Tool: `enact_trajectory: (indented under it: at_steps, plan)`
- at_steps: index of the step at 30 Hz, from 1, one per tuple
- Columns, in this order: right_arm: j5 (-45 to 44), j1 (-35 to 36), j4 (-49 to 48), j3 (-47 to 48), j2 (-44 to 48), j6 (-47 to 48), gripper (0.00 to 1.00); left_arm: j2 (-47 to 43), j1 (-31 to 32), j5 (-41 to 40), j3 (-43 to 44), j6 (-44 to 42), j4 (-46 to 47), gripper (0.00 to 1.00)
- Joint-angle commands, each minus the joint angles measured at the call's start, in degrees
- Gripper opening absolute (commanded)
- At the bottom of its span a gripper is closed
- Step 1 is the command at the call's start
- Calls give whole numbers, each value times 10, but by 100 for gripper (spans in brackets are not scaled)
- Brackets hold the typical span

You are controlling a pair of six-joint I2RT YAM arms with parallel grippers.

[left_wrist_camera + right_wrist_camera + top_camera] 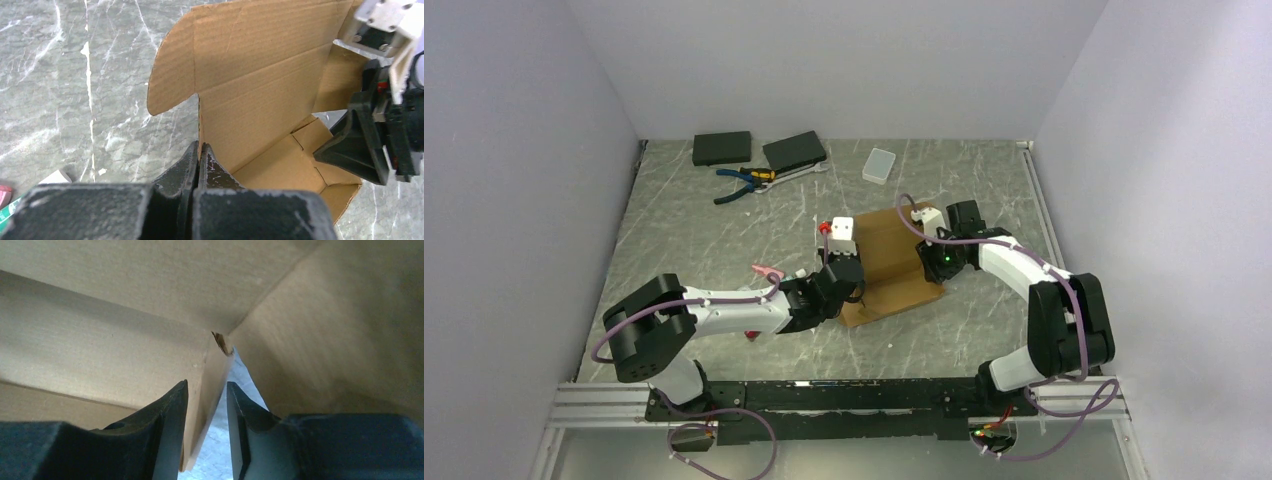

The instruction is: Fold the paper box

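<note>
The paper box [886, 240] is brown cardboard, partly raised, lying mid-table between both arms. In the left wrist view its tall wall [260, 85] stands upright with a rounded flap [170, 75] at the left, and my left gripper [200, 148] is shut on the wall's near edge. From above, the left gripper [852, 288] sits at the box's left side. My right gripper [927, 262] is at the box's right side. Its fingers [172, 410] straddle a thin cardboard flap [212, 365], which leans on the left finger with a gap to the right one; the right gripper [207, 385] is open.
Two flat black boxes [721, 148] [794, 150] lie at the back left, with blue-handled pliers [742, 185] in front of them. A translucent white plastic case [879, 165] sits at the back centre. A small pink item [767, 270] lies beside the left arm.
</note>
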State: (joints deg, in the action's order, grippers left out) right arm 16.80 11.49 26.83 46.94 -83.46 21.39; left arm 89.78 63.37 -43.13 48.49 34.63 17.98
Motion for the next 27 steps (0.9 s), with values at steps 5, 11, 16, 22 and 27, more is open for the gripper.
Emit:
enact_trajectory:
  at_steps: [5,11,16,22,27]
  plan:
    - [-78,24,-53,-4,-18,-22,0,-17,5,-19,-13,-5,38,0]
    - [-90,27,-75,-15,4,-28,0,-18,5,-11,-18,-9,47,0]
    - [-53,24,-65,-8,9,-30,32,-23,5,-1,-32,-39,77,0]
    - [-22,17,-61,-5,17,-35,34,-21,5,6,-42,-80,116,0]
    - [-4,10,-62,-6,17,-47,30,-13,5,9,-38,-96,131,0]
